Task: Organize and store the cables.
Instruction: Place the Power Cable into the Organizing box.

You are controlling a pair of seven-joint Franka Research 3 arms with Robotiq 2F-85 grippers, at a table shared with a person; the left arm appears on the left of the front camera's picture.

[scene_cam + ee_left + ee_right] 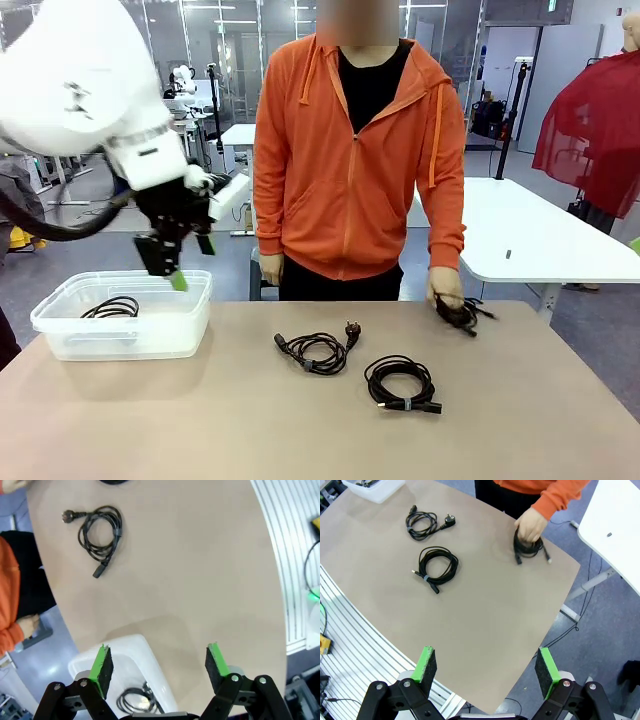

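Cables = thin black coils. First coil (110,308) sits in clear bin (60,335). Plug coil (314,351) and tied coil (400,382) lie mid tan table (230,430). Fourth coil (458,314) in person's hand (445,288), far edge. My left pincer (167,272) spread wide, empty, above bin. Right pincer (487,662) wide, empty, over table's corner. White tables behind.

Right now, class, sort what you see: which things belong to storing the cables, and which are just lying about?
Part of the job:
cable in the bin
plugged coil mid-table
tied coil
bundle in the person's hand
clear bin

Just lying about:
white table behind
arm's own black wiring
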